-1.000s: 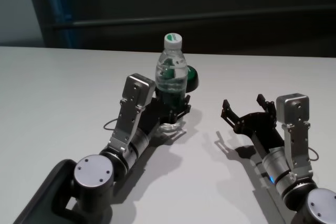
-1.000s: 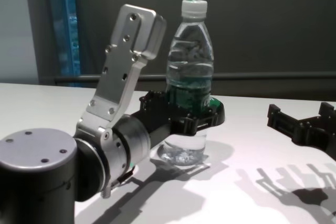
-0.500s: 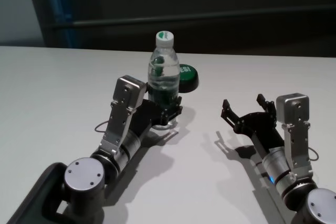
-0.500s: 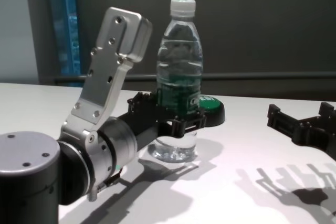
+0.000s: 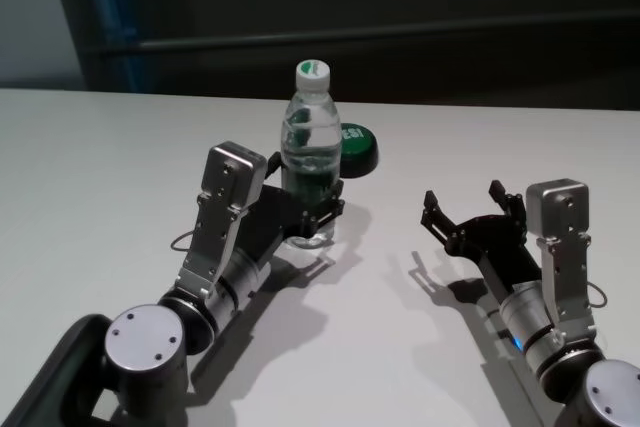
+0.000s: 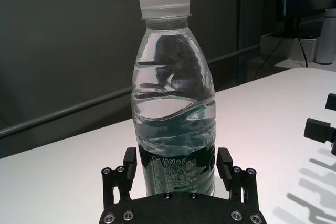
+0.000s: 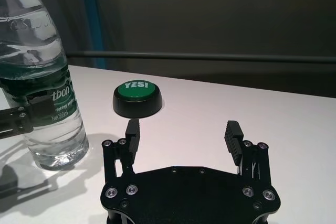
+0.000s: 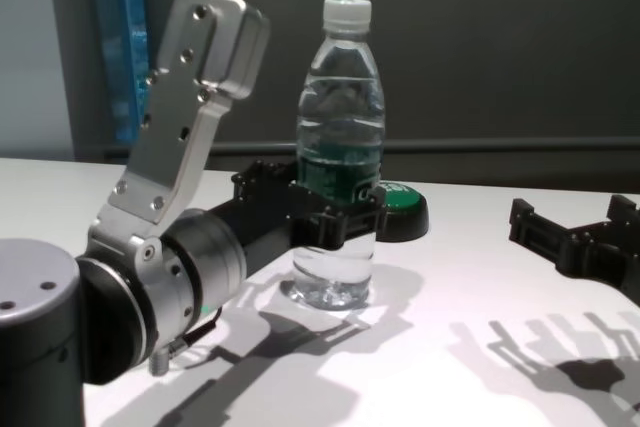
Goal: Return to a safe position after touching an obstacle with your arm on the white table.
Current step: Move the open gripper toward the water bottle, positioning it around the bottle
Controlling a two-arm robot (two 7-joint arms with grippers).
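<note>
The obstacle, a clear water bottle [image 5: 310, 137] with a white cap and dark green label, stands upright on the white table [image 5: 100, 167]. My left gripper [image 5: 308, 195] is open, one finger on each side of the label. In the left wrist view the bottle [image 6: 173, 103] fills the gap between the fingertips [image 6: 129, 163] of that gripper [image 6: 177, 162]; whether they touch it I cannot tell. The chest view shows the same left gripper [image 8: 330, 205] around the bottle [image 8: 340, 137]. My right gripper [image 5: 463, 195] rests open and empty low over the table on the right.
A low round green button [image 5: 352, 147] on a black base, marked YES, sits just behind and to the right of the bottle. It also shows ahead of the right gripper [image 7: 182, 129] as the button [image 7: 137, 95]. A dark wall and rail run behind the table's far edge.
The bottle went a little left on the table. Since then my left arm has drawn back slightly while the bottle stayed put. The right arm has not moved.
</note>
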